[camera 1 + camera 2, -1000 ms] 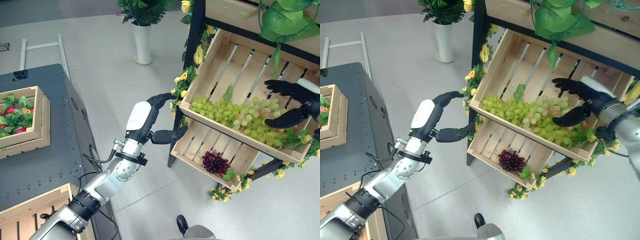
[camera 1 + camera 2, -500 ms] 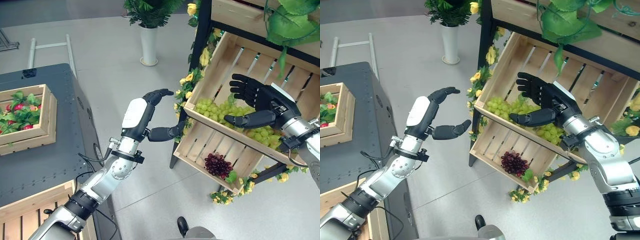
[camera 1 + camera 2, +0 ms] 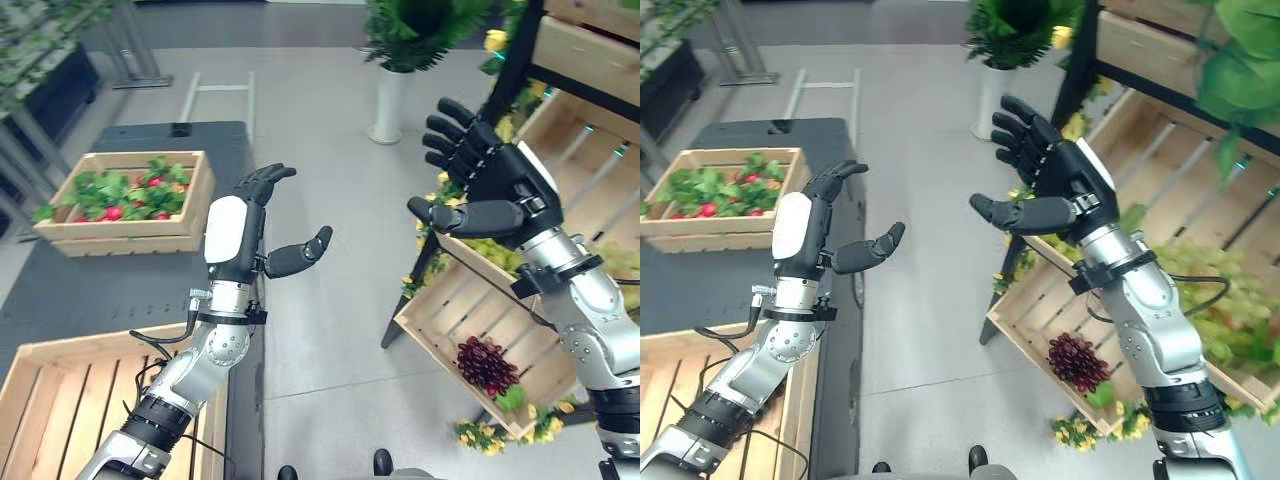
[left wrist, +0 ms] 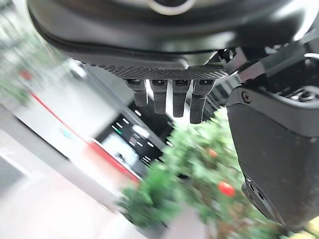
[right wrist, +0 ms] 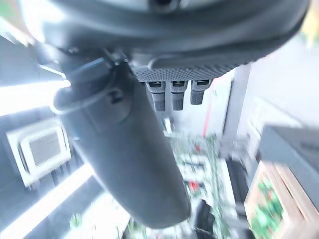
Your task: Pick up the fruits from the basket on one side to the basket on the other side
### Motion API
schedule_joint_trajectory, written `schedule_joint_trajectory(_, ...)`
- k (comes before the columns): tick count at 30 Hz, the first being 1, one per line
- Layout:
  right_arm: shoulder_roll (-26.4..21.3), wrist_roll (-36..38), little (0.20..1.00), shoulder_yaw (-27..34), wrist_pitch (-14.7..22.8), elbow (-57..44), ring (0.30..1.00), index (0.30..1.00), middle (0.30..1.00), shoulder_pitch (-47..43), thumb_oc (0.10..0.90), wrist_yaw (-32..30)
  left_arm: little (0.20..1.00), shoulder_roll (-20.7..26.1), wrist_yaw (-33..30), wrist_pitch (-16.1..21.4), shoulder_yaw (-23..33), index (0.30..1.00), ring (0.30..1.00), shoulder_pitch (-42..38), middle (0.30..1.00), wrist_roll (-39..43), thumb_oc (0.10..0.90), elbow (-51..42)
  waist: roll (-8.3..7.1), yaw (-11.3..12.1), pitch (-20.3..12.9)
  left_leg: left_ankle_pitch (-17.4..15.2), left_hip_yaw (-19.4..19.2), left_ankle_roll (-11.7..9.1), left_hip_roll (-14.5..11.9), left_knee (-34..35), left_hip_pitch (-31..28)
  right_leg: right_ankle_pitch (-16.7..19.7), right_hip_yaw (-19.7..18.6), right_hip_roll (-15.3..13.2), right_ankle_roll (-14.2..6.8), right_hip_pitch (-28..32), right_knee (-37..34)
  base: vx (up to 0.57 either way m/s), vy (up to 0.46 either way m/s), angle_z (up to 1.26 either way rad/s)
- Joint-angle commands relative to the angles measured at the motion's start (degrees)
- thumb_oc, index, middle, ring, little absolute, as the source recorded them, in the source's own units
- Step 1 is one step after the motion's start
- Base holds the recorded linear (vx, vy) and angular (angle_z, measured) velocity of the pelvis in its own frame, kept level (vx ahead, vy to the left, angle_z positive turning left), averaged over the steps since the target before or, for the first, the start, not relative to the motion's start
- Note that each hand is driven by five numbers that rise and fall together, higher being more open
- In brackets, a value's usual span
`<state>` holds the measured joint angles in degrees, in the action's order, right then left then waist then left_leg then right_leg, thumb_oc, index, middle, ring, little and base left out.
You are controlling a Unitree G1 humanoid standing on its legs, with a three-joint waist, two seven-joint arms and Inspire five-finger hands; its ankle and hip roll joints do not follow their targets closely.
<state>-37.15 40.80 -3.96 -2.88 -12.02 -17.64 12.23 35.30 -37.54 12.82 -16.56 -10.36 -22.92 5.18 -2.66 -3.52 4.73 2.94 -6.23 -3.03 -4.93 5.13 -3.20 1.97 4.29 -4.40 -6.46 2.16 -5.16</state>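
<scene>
Purple grapes [image 3: 485, 366] in lower slanted crate [image 3: 440, 325], bunch lying along the slope; left hand [image 3: 245, 225], right hand [image 3: 490, 180] both spread, empty

A dark desk [image 3: 110, 290] carries a wooden crate of leaves and red fruit [image 3: 125, 200] at its far side, and a slatted empty crate [image 3: 60, 400] at its near edge. A black-framed shelf [image 3: 1080, 70] holds tilted wooden crates: one with green grapes [image 3: 1200, 290], a lower one with a dark purple bunch [image 3: 1075, 360] (yellow flowers trim the frame). A white potted plant [image 3: 390, 90] stands on the grey floor [image 3: 320, 350].
</scene>
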Motion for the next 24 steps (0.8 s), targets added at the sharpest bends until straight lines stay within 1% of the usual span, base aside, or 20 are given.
schedule_joint_trajectory(1,1.6,1.6,0.9,1.6,3.7,-1.3,0.9,0.9,0.9,-6.5,0.8,0.7,0.9,1.6,-5.7,1.6,4.6,0.9,0.9,-3.8,0.9,-2.6,0.8,1.0,0.01,2.0,-4.2,-3.2,0.4,0.5,1.3,-0.1,-0.1,0.5,3.4,1.3,1.1,-0.1,0.2,0.06,-0.002,0.35)
schedule_joint_trajectory(3,4.1,2.7,0.9,0.3,4.5,-0.3,0.9,0.9,0.9,-5.4,0.8,2.0,0.9,1.9,-6.4,0.6,6.5,0.9,0.9,-2.1,0.9,-3.4,0.8,1.4,0.23,3.4,-3.8,-3.2,1.2,0.5,1.5,-0.1,-0.3,0.0,4.4,1.1,1.3,0.6,0.2,0.07,0.003,0.26)
schedule_joint_trajectory(4,5.8,1.2,0.9,-0.6,5.0,0.0,0.9,0.9,0.9,-4.5,0.8,2.4,0.9,1.8,-6.7,-0.2,7.6,0.9,0.9,-1.1,0.9,-4.3,0.8,1.6,0.4,4.2,-3.5,-3.1,1.8,0.4,1.8,-0.1,-0.3,-0.1,5.0,0.9,1.5,1.0,0.2,0.06,0.008,0.12)
schedule_joint_trajectory(6,6.8,0.9,0.9,-1.4,4.9,0.3,0.9,0.9,0.9,-3.8,0.8,2.9,0.9,1.8,-7.1,-0.9,8.5,0.9,0.9,0.0,0.9,-4.8,0.8,1.6,0.47,4.8,-3.4,-3.0,2.3,0.5,2.0,-0.1,-0.2,-0.3,5.6,0.7,1.6,1.3,0.2,0.06,0.018,0.27)
schedule_joint_trajectory(7,8.4,-0.3,0.9,-2.7,5.2,0.7,0.9,0.9,0.9,-2.4,0.8,2.8,0.9,1.8,-7.8,-1.7,9.4,0.9,0.9,1.2,0.9,-5.6,0.8,1.8,0.67,5.7,-3.2,-2.9,2.9,0.6,2.3,-0.1,0.0,-0.4,6.2,0.6,1.8,1.6,0.2,0.09,0.029,0.39)
schedule_joint_trajectory(9,9.5,0.6,0.9,-3.6,5.0,1.6,0.9,0.9,0.9,-1.5,0.8,2.9,0.9,1.9,-8.1,-3.1,10.6,0.9,0.9,2.3,0.9,-6.1,0.8,1.9,0.79,6.4,-3.0,-2.8,3.5,0.6,2.6,-0.1,0.2,-0.5,6.8,0.4,1.9,1.8,0.2,0.07,0.025,0.32)
schedule_joint_trajectory(10,10.2,0.3,0.9,-4.0,5.4,2.1,0.9,0.9,0.9,-0.9,0.8,3.0,0.9,1.8,-8.3,-3.2,11.0,0.9,0.9,2.9,0.9,-6.5,0.8,2.0,0.83,6.6,-2.9,-2.8,3.9,0.6,2.8,-0.1,0.4,-0.5,7.1,0.3,1.9,1.9,0.2,0.08,0.025,0.33)
schedule_joint_trajectory(11,11.2,-0.8,0.9,-4.8,6.5,2.9,0.9,0.9,0.9,0.6,0.8,2.6,0.9,2.2,-8.6,-3.9,12.2,0.9,0.9,4.4,0.9,-7.3,0.8,2.3,0.92,7.3,-2.7,-2.6,4.6,0.6,3.0,-0.1,0.7,-0.6,7.8,0.1,1.9,2.1,0.2,0.08,0.024,0.39)
schedule_joint_trajectory(13,12.2,1.1,0.9,-5.5,6.3,3.8,0.9,0.9,0.9,1.9,0.8,2.1,0.9,2.6,-8.9,-4.0,13.3,0.9,0.9,6.2,0.9,-8.3,0.8,2.4,1.04,8.1,-2.4,-2.2,5.2,0.5,3.2,-0.1,1.0,-0.5,8.6,0.0,2.0,2.3,0.2,0.07,0.022,0.27)
schedule_joint_trajectory(15,13.1,-2.2,0.9,-6.5,7.7,5.3,0.9,0.9,0.9,3.8,0.8,2.7,0.9,3.1,-9.1,-4.6,14.7,0.9,0.9,8.1,0.9,-8.4,0.8,2.8,1.31,9.0,-1.8,-1.7,6.1,0.5,3.4,-0.1,1.6,-0.7,9.6,-0.2,2.0,2.2,0.7,0.05,0.03,0.29)
schedule_joint_trajectory(16,13.5,-4.1,0.9,-8.1,8.6,5.5,0.9,0.9,0.9,5.5,0.8,2.1,0.9,3.3,-9.7,-5.8,15.0,0.9,0.9,9.2,0.9,-8.9,0.8,3.5,1.59,9.5,-1.2,-1.3,6.7,0.5,3.5,-0.1,2.2,-1.0,10.4,-0.4,2.0,1.8,1.5,0.04,0.04,0.23)
schedule_joint_trajectory(19,14.2,-3.5,0.9,-9.6,8.4,7.0,0.9,0.9,0.9,7.5,0.8,0.8,0.9,3.6,-10.2,-7.2,15.3,0.9,0.9,10.1,0.9,-9.0,0.8,5.8,1.96,10.1,-0.2,-0.8,7.5,0.7,3.8,-0.1,2.8,-1.8,11.3,-0.7,2.2,1.3,2.9,0.05,0.048,0.27)
schedule_joint_trajectory(20,14.8,-4.6,0.9,-10.2,9.3,8.1,0.9,0.9,0.9,8.4,0.8,0.5,0.9,3.9,-10.2,-7.7,15.3,0.9,0.9,10.5,0.9,-8.9,0.8,6.9,2.02,10.3,0.1,-0.7,7.8,0.7,3.9,-0.1,3.1,-2.1,11.7,-0.7,2.3,1.0,3.3,0.05,0.058,0.27)
schedule_joint_trajectory(23,15.3,-4.8,0.9,-12.4,9.8,10.2,0.9,0.9,0.9,10.7,0.8,-1.3,0.9,3.9,-11.9,-9.0,14.3,0.9,0.9,10.5,0.9,-8.7,0.8,11.1,2.39,10.4,1.8,-0.2,8.1,0.9,4.1,-0.4,4.2,-3.0,12.1,-0.9,2.5,-0.6,5.3,0.03,0.074,0.15)
schedule_joint_trajectory(24,15.3,-6.4,0.9,-13.3,10.5,11.4,0.9,0.9,0.9,11.3,0.8,-1.5,0.9,4.0,-12.2,-9.6,13.9,0.9,0.9,10.2,0.9,-8.0,0.8,12.7,2.52,10.2,2.6,-0.1,8.0,0.9,4.1,-0.9,4.6,-3.2,12.0,-1.0,2.5,-1.2,5.9,0.0,0.08,0.07)
